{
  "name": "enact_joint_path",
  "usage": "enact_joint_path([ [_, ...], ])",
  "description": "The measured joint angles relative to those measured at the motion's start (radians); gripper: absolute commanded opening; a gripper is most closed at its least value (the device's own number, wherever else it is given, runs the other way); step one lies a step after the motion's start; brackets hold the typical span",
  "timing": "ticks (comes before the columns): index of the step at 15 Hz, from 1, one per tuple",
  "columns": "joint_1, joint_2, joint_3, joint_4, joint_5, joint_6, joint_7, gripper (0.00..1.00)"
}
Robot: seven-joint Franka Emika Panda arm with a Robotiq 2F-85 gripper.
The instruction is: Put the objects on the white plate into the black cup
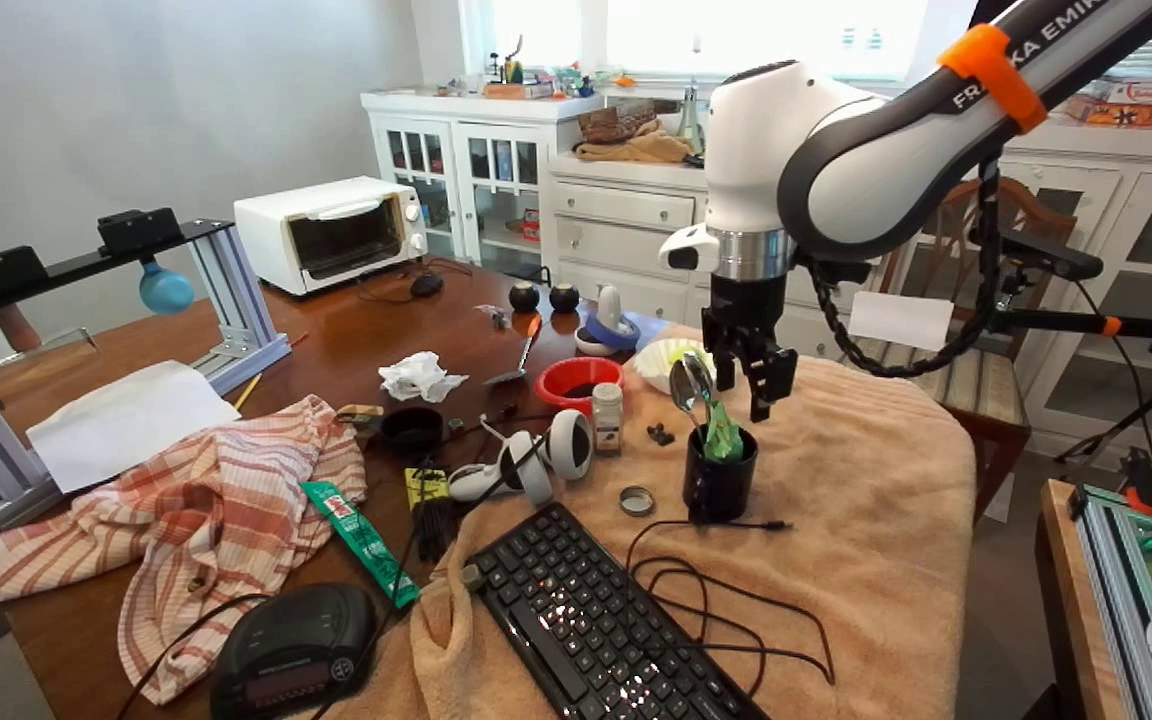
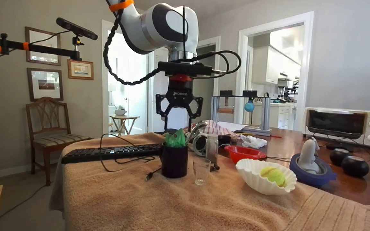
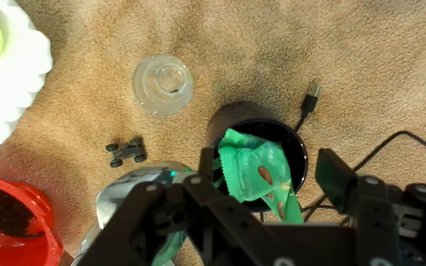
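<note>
The black cup (image 2: pixel 173 165) stands upright on the tan towel. A crinkled green packet (image 3: pixel 257 166) sits in its mouth and pokes above the rim. Silver spoons (image 1: pixel 688 385) also rise from the cup, leaning to one side. Directly over the cup, my gripper (image 3: pixel 266 162) is open, its fingers apart on either side of the packet in the wrist view and holding nothing. In both exterior views the fingertips hang just above the packet. A yellow-green ball (image 2: pixel 273 175) rests in the fluted white plate (image 2: pixel 252 183), which is partly cut off in the wrist view.
Close to the cup are a clear glass (image 3: pixel 163 85), a tiny black toy car (image 3: pixel 126 151) and a glass shaker (image 1: pixel 607 420). A red bowl (image 2: pixel 244 154) lies beyond them. The keyboard (image 1: pixel 596 610) and a loose black cable (image 1: pixel 766 640) occupy the towel's other side.
</note>
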Motion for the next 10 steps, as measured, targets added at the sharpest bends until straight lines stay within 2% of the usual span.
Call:
enact_joint_path([
  [2, 0.000, 0.025, 0.003, 0.017, 0.000, 0.015, -0.016, 0.68],
  [3, 0.000, 0.037, 0.006, 0.025, 0.000, 0.018, -0.021, 0.45],
  [5, 0.000, 0.052, 0.014, 0.033, 0.000, 0.026, -0.034, 0.43],
  [10, 0.000, 0.071, 0.034, 0.047, 0.000, 0.030, -0.054, 0.03],
])
